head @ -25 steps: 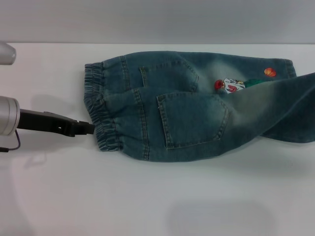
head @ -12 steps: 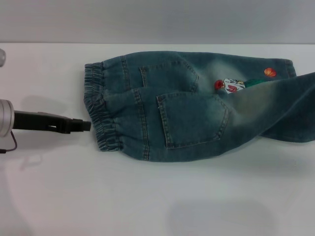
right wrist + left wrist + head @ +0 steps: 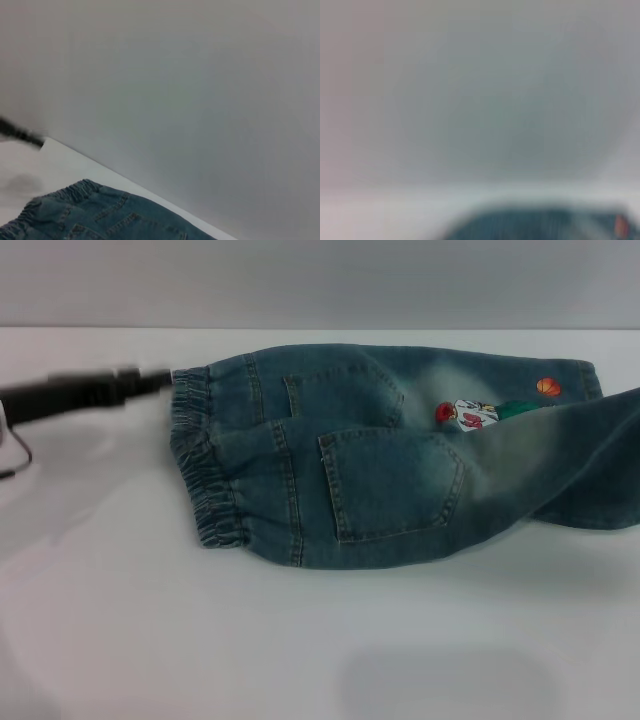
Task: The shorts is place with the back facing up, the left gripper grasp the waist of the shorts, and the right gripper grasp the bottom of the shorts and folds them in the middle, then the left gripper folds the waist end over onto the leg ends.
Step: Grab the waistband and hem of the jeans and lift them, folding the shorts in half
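White tabletop (image 3: pixel 200 640) runs under a plain grey wall; nothing else on it but the garment. Denim shorts (image 3: pixel 380 470) lie flat, pockets up, not yet doubled lengthwise along the middle, the two patch pockets side by side. Gathered waist of the shorts (image 3: pixel 205 465) faces left, puckered edge running from far-left corner toward the near side. Leg ends (image 3: pixel 590 455) point right, reaching the right edge of the head view; cartoon print (image 3: pixel 468 415) and orange ball (image 3: pixel 548 386) show on the far leg, the nearer leg lying across it. Left gripper (image 3: pixel 150 380) reaches in from the far left, a blurred dark bar with its tip just beside the far corner of the waistband, possibly touching; cannot tell how far its fingers are parted or whether any cloth is held. Right gripper does not appear in any view; its wrist camera looks across the far waist corner toward the wall. Judgement: the middle fold is not done yet. Remaining: make the middle fold, then take the waistband and carry it rightward over the cuffs. That last fold is not yet begun, since the waist lies fully flat on the table.
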Controlling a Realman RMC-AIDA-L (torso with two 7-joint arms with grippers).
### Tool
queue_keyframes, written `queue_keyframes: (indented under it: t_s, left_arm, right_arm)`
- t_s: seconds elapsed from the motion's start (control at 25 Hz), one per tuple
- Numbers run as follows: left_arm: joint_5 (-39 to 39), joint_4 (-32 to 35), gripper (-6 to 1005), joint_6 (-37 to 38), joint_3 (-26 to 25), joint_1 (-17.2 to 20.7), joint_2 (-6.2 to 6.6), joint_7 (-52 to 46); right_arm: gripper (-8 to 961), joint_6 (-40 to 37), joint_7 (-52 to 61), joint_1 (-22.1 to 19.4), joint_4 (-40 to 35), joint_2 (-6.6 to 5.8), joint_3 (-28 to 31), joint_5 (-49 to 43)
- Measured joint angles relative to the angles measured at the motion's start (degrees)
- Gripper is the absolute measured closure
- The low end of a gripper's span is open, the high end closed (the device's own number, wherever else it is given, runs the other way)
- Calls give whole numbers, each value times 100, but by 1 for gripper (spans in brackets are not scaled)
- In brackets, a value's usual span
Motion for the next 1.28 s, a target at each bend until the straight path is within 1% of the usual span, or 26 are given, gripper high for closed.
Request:
queue_keyframes:
  t_s: [0.04,0.08,0.12,0.24,0.36,0.4,0.44,0.48,0.52,0.56,0.6,0.64,0.72,0.76,0.8,0.84,0.88,0.96,1.0,1.04,1.16,1.2,1.28]
  left_arm:
    - [-1033,-320,565,-90,-114,78,0,851]
    - [-1033,-320,516,-90,-114,78,0,851]
    - [-1744,-621,467,-167,-139,108,13,1422]
    - [-2455,-953,333,-231,-156,99,13,2114]
    - [-2676,-1134,224,-231,-116,39,18,2393]
    - [-2610,-1156,188,-204,-50,2,66,2310]
    - [-2576,-1153,152,-192,-23,-5,85,2265]
    - [-2491,-1141,152,-164,51,-17,133,2137]
    - [-2390,-1119,152,-135,185,-19,208,1953]
    - [-2390,-1119,152,-135,185,-19,208,1953]
    - [-2255,-1092,153,-116,392,-20,308,1700]
    - [-1836,-1048,153,-97,927,-7,551,981]
    - [-1836,-1048,153,-97,927,-7,551,981]
    - [-1624,-1030,153,-74,1086,7,619,699]
    - [-1624,-1030,153,-74,1086,7,619,699]
    - [-1435,-1017,153,-32,1175,22,654,485]
    - [-1021,-990,153,250,1254,40,693,227]
    - [-663,-968,154,587,1253,42,701,82]
    - [-663,-968,154,587,1253,42,701,82]
    - [-398,-901,154,775,1249,66,701,-110]
    - [1,-766,154,891,1259,127,693,-399]
    - [1,-766,154,891,1259,127,693,-399]
    - [233,-703,155,918,1239,169,668,-587]
  right_arm:
    - [954,31,-56,27,96,-2,1,12]
    - [954,31,-56,27,96,-2,1,12]
    - [954,70,-76,49,162,-9,2,10]
    - [953,175,-144,95,233,-1,-3,-11]
    - [953,199,-205,138,322,4,-8,-16]
    - [953,202,-214,154,353,2,-9,-16]
    - [953,209,-220,163,370,-1,-9,-17]
    - [954,224,-226,169,382,-4,-9,-17]
    - [954,248,-231,173,386,-5,-8,-17]
    - [954,273,-237,175,388,-5,-9,-17]
    - [954,302,-241,178,390,-3,-8,-18]
    - [954,343,-244,181,395,-1,-8,-18]
    - [954,376,-244,179,407,-1,-8,-17]
    - [954,376,-244,179,407,-1,-8,-17]
    - [954,398,-245,178,420,-1,-8,-17]
    - [954,426,-245,176,435,-1,-6,-17]
    - [954,459,-246,175,448,-1,-4,-17]
    - [953,503,-247,175,489,-3,1,-17]
    - [953,526,-254,178,536,-7,2,-17]
    - [953,526,-254,178,536,-7,2,-17]
    - [953,564,-332,192,584,-9,2,-6]
    - [953,571,-362,203,602,-8,1,-3]
    - [953,576,-386,227,630,-8,0,2]
